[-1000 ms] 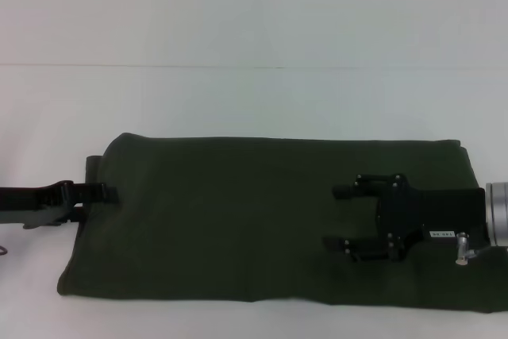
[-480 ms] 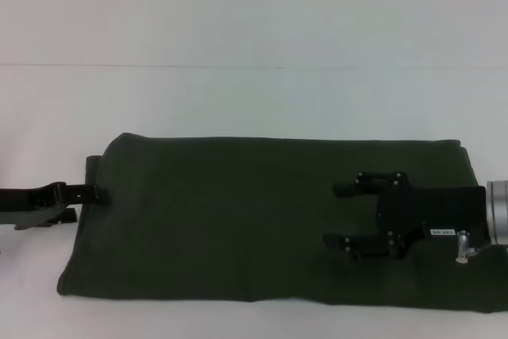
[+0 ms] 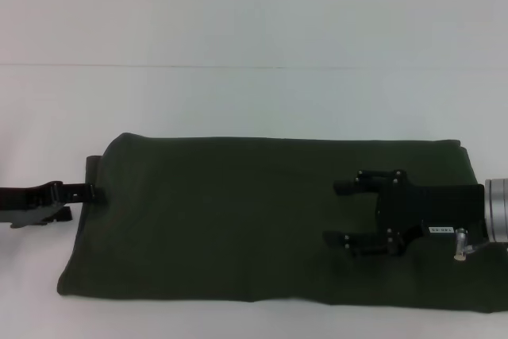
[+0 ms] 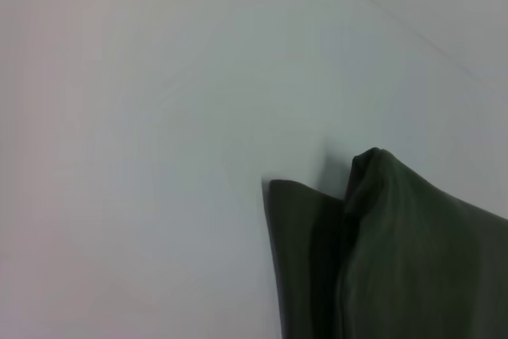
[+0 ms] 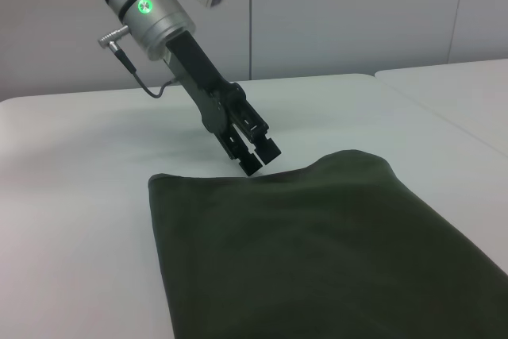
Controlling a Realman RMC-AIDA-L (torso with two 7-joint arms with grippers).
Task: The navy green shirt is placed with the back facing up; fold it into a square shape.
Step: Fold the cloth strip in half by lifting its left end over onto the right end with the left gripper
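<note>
Lying flat across the white table [image 3: 238, 101], the navy green shirt [image 3: 238, 220] is already a long band, plain side up. Left gripper [image 3: 89, 191] sits at its left edge, fingers open, apparently clear of cloth. Right gripper [image 3: 343, 213] hovers over the right half, jaws spread. Judgement: the end-to-end fold is next. Grasp both layers at one short edge, lift low, and lay edges flush.

Soft, even, diffuse light washes the white counter [image 3: 254, 101] pale and nearly featureless, without glare. The navy green shirt [image 3: 238, 220] reads very dark, its folds barely modelled, casting only a thin shadow along its edges. The left wrist view is soft and blurred.
</note>
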